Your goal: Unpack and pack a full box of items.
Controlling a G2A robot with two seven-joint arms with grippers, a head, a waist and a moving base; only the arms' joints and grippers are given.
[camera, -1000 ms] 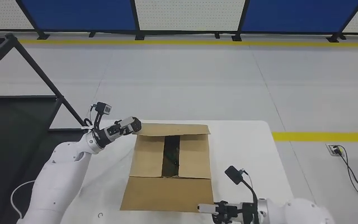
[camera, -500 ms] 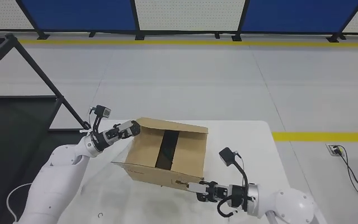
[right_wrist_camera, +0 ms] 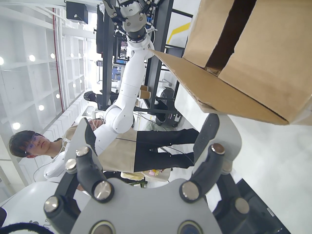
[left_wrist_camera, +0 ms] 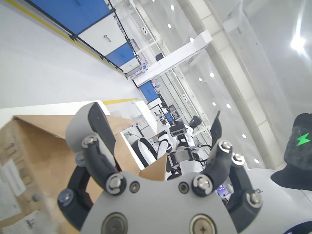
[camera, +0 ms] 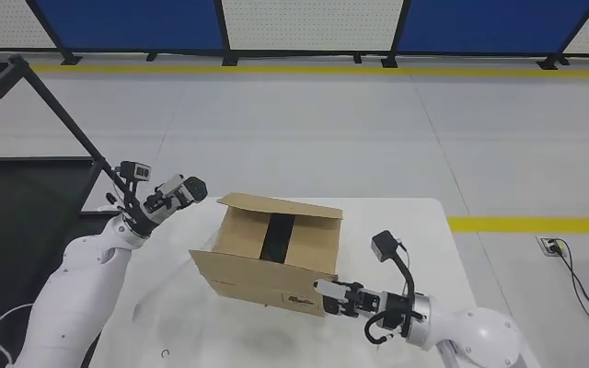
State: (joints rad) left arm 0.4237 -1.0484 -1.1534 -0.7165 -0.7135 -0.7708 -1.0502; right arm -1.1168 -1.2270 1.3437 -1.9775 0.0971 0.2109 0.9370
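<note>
A brown cardboard box (camera: pixel 276 250) stands slightly turned on the white table (camera: pixel 396 235), with a dark gap between its two top flaps and one flap sticking out on its left. My left gripper (camera: pixel 181 191) hangs open in the air, left of the box's far corner and apart from it. In the left wrist view the left gripper (left_wrist_camera: pixel 156 132) holds nothing and the box (left_wrist_camera: pixel 36 147) lies beyond one finger. My right gripper (camera: pixel 329 295) is open at the box's raised near flap. The right wrist view shows the right gripper (right_wrist_camera: pixel 148 132) just beside the box (right_wrist_camera: pixel 246 49).
A black metal frame (camera: pixel 60 115) stands off the table's left side. Bare tabletop lies to the right of the box and in front of it on the left. Grey floor with a yellow line (camera: pixel 515 224) stretches beyond the table.
The box turned slightly and its near flap came up. My left gripper left the box's far-left corner and rose to the left. My right gripper moved in to the box's near edge.
</note>
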